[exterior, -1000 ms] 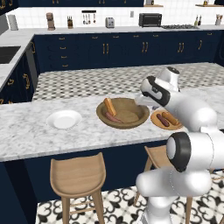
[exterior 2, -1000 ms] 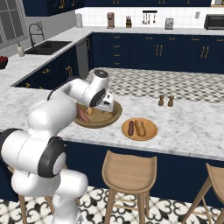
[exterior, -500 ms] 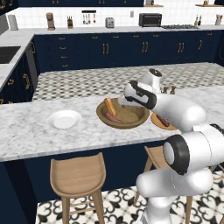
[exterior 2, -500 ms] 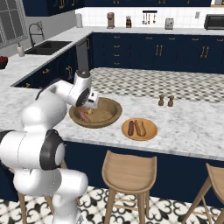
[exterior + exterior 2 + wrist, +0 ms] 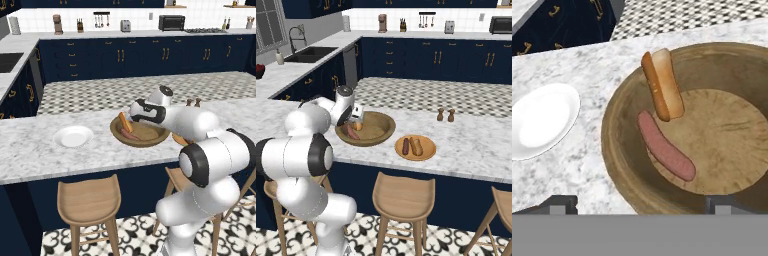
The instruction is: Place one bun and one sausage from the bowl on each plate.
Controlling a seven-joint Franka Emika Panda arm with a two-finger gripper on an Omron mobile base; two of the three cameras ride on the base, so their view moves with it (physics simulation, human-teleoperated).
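Note:
The brown wooden bowl (image 5: 619, 165) holds one bun (image 5: 663, 84) leaning on its far-left wall and one pink sausage (image 5: 664, 152) on its floor. My gripper (image 5: 639, 205) hovers open just above the bowl's near-left part, with both fingertips (image 5: 559, 204) spread wide and nothing between them. From the base views, the gripper (image 5: 131, 118) hangs over the bun (image 5: 124, 121) and sausage (image 5: 130, 135) in the bowl (image 5: 150, 136). The white plate (image 5: 73, 136) lies bare to the bowl's left. The wooden plate (image 5: 426, 150) carries a sausage (image 5: 405, 146) and a bun (image 5: 416, 146).
Two small shakers (image 5: 445, 115) stand behind the wooden plate. Wooden stools (image 5: 403, 192) sit below the island's front edge. My arm (image 5: 190, 122) reaches across the island above the wooden plate's side.
The arm has swung left from above the bowl's right part to above the bowl's left part. The jaws stayed open. Food and dishes have not moved.

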